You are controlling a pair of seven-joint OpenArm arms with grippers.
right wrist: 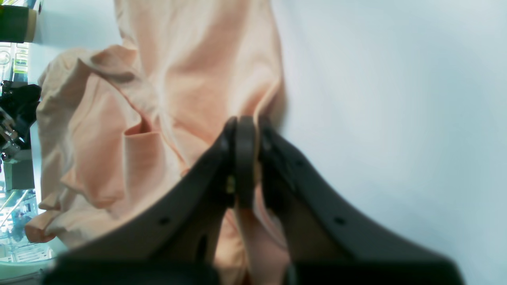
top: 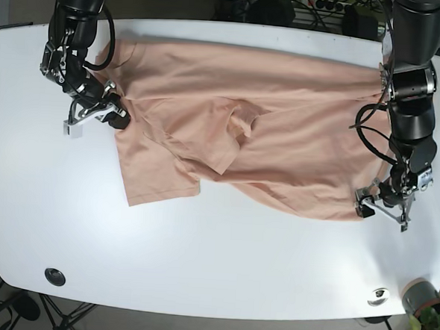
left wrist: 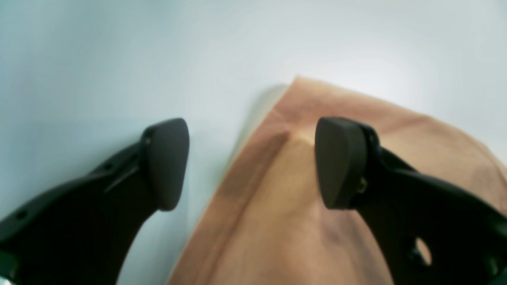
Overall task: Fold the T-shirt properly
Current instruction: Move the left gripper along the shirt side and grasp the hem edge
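A peach T-shirt [top: 267, 130] lies spread and rumpled across the white table [top: 222, 247], with a loose fold near its middle. My right gripper [top: 120, 118] is at the shirt's left edge. In the right wrist view this gripper [right wrist: 245, 124] is shut with T-shirt [right wrist: 198, 59] fabric pinched between its fingers. My left gripper [top: 363, 206] hovers at the shirt's lower right corner. In the left wrist view it [left wrist: 253, 164] is open and straddles the T-shirt [left wrist: 277, 221] edge, one finger [left wrist: 340, 162] over the cloth and the other over bare table.
A black round fitting [top: 55, 276] and a silver one [top: 378, 296] sit near the table's front edge. A potted plant [top: 423, 319] stands off the front right corner. Cables and gear [top: 289, 5] lie behind the table's far edge.
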